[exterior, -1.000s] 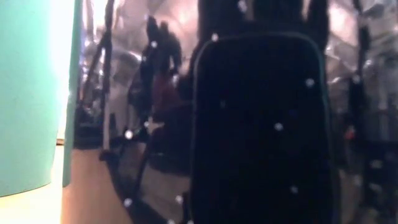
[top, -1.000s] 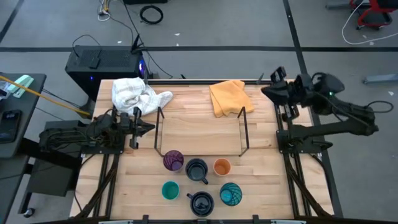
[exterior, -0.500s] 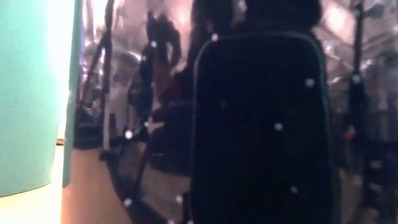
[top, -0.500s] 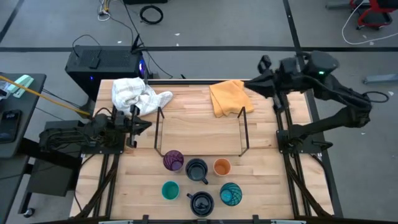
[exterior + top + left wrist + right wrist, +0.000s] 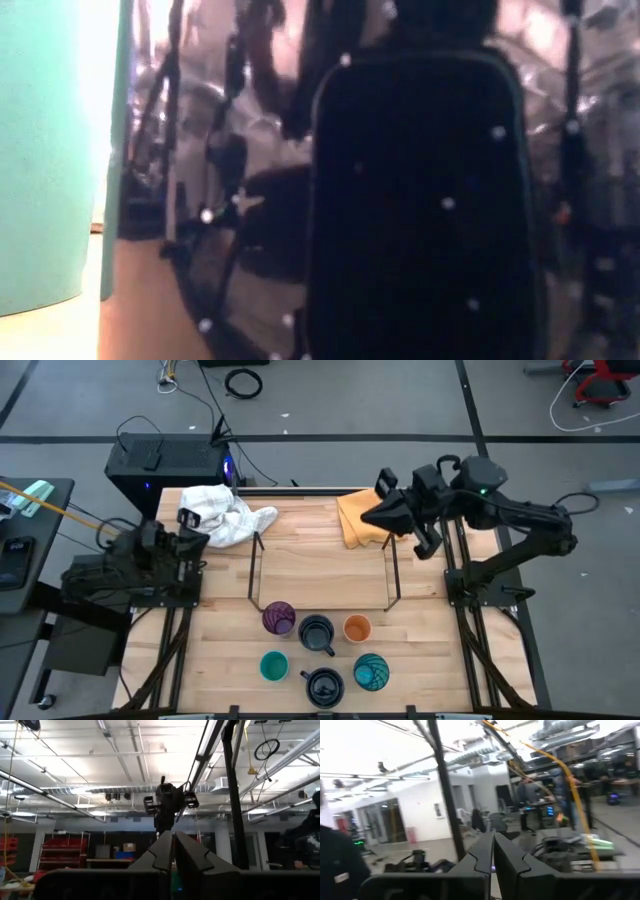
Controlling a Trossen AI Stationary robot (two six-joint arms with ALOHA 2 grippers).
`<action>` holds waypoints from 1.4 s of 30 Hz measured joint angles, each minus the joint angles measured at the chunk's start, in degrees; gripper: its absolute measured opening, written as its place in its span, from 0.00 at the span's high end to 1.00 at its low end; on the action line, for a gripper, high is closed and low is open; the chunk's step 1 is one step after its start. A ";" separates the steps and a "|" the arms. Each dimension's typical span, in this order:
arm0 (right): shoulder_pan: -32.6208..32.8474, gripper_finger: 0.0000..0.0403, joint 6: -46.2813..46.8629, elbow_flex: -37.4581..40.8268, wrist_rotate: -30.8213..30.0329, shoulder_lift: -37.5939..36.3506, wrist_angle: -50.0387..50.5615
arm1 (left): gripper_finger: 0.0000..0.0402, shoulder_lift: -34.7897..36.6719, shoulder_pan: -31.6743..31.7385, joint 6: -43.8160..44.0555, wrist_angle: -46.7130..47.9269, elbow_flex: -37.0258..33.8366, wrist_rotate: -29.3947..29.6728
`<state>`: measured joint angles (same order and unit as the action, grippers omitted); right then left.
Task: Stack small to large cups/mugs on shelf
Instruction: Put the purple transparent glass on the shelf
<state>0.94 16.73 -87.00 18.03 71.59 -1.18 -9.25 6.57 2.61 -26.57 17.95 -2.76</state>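
Six cups stand in the table's near middle: a purple tumbler (image 5: 278,618), a navy mug (image 5: 316,632), an orange cup (image 5: 357,628), a small teal cup (image 5: 274,666), a second navy mug (image 5: 322,685) and a patterned teal-blue cup (image 5: 371,672). The low view shows a teal cup (image 5: 50,150) and a dark mug (image 5: 420,200) close up. Behind them stands the black wire shelf (image 5: 320,572), bare. My left gripper (image 5: 198,540) (image 5: 173,845) is shut at the table's left edge, tipped upward. My right gripper (image 5: 366,520) (image 5: 493,845) is shut, raised over the shelf's far right corner.
A crumpled white cloth (image 5: 220,512) lies at the far left of the table. An orange cloth (image 5: 355,510) lies at the far middle, partly under my right gripper. A black box (image 5: 165,465) stands on the floor behind the table's far left corner.
My right gripper has swung from above the table's far right part toward the left, ending above the orange cloth and the shelf's far right corner. My left gripper has drawn back toward the table's left edge, risen and tipped upward. Both stay shut. The cups have not moved.
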 joint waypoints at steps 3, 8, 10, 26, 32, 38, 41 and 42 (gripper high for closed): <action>1.63 0.94 1.15 0.00 -0.91 0.95 -0.10 | 0.92 -3.23 -0.02 -0.09 8.25 6.88 -0.07; 3.81 0.94 1.75 0.00 -3.64 2.64 6.78 | 0.92 -8.74 -0.02 -0.28 21.87 16.27 -0.46; 4.72 0.94 1.78 0.03 -4.92 3.73 10.45 | 0.93 -11.00 -0.02 -0.23 25.84 19.35 -0.53; 12.35 0.94 8.65 0.07 -7.62 7.61 30.42 | 0.92 -20.70 0.00 0.61 35.88 33.36 -7.21; 15.81 0.94 10.12 0.07 -9.87 8.37 43.22 | 0.93 -20.75 -0.02 0.59 37.30 33.49 -7.21; 17.62 0.94 9.32 0.07 -10.96 11.91 49.85 | 0.94 -20.75 0.00 0.59 39.04 33.49 -7.19; 17.99 0.94 9.03 0.07 -10.87 13.99 50.51 | 0.93 -20.73 0.00 0.59 39.00 33.49 -7.19; 18.00 0.93 8.99 0.07 -10.68 14.42 50.69 | 0.93 -20.75 0.00 0.59 39.02 33.49 -7.21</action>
<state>18.95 25.72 -86.94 7.35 86.00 49.51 -30.00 6.57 3.20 12.45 51.44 -9.98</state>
